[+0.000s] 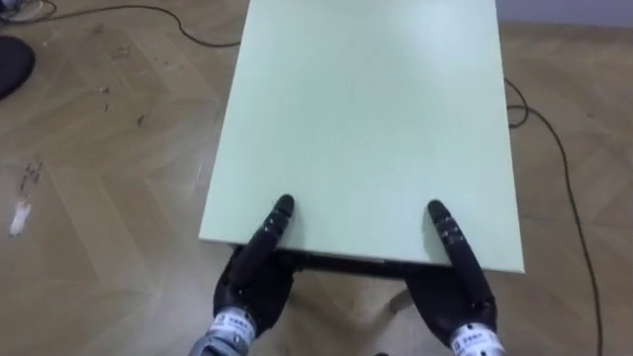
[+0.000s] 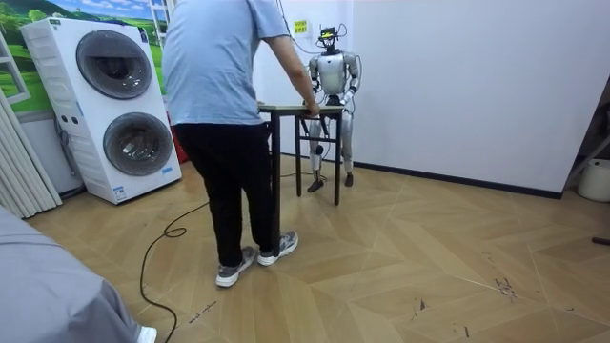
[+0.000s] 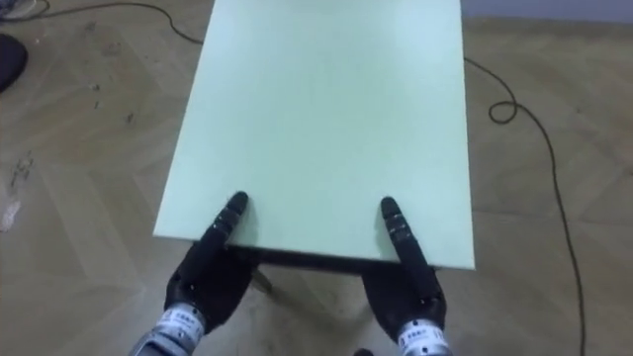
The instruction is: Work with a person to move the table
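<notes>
A pale green table (image 1: 366, 99) stretches away from me over the wooden floor. My left hand (image 1: 252, 282) and right hand (image 1: 460, 297) clasp its near edge, each with the thumb lying on top and the palm below; the other fingers are hidden under the top. In the room view I stand at one end of the table (image 2: 286, 108), with the white wall behind me. A person (image 2: 224, 95) in a light blue shirt and black trousers stands at the opposite end, one hand (image 2: 310, 111) on the table's side edge.
Dark cables (image 1: 554, 148) trail over the floor to the right of the table and past its far left corner. A dark round object (image 1: 10, 64) lies at the far left. Two stacked washing machines (image 2: 114, 105) stand at the room view's left.
</notes>
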